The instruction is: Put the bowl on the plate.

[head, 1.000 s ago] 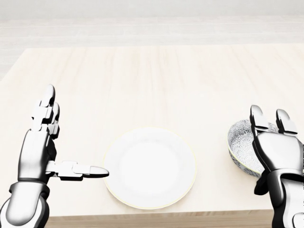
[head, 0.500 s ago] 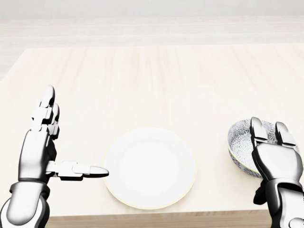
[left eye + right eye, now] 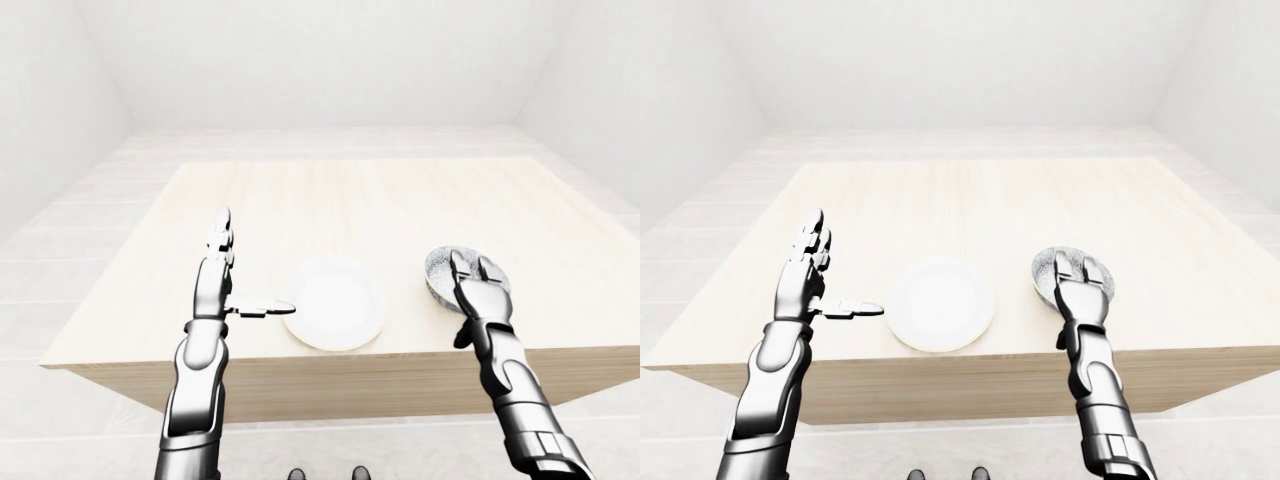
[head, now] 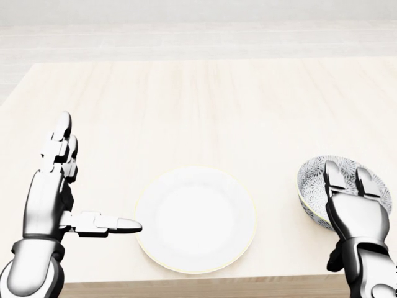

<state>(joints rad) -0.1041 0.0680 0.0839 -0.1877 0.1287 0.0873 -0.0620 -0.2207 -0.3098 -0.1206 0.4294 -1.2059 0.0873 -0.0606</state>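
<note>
A plain white plate [image 4: 195, 218] lies on the pale wooden table [image 4: 205, 105] near its bottom edge in the head view. A patterned blue-and-white bowl [image 4: 316, 177] sits to the right of it, upright on the table. My right hand [image 4: 348, 186] hovers over the bowl's near rim with fingers open, hiding part of it. Left of the plate my left hand [image 4: 68, 180] stands open, fingers up and thumb pointing at the plate's edge without touching it.
The table's near edge [image 3: 330, 358] runs just below the plate and bowl. A white floor and walls surround the table. Nothing else stands on the tabletop.
My right hand has drawn back toward the bottom of the head view, uncovering more of the bowl. The left hand, plate and bowl have not moved.
</note>
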